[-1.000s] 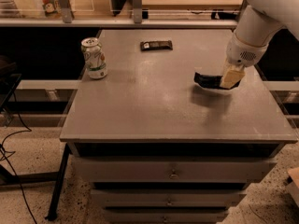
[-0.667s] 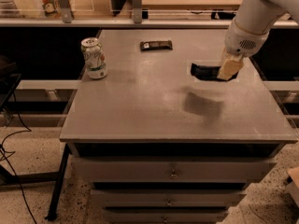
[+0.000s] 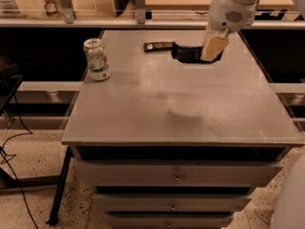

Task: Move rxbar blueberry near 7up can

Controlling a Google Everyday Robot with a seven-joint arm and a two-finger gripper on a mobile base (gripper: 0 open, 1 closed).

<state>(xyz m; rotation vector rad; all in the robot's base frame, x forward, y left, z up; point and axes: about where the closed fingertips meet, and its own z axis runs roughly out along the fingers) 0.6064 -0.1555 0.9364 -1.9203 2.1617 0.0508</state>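
Grey drawer fronts [image 3: 176, 175] sit beneath a bare grey tabletop [image 3: 190, 123]. Near its left edge stands the white-and-green 7up can [image 3: 96, 59]. Well to the right, the cream-fingered gripper [image 3: 212, 51] clamps the flat navy-black rxbar blueberry [image 3: 187, 53] above the surface, just beside a slim dark bar [image 3: 158, 46].

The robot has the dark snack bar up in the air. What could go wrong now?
The hand pinches the rxbar blueberry by one end, above the table, so it might slip out and drop. The 7up can stands near the table's edge; a bump while setting the bar down could tip it or push it off. The slimmer bar lies close by and could get knocked.
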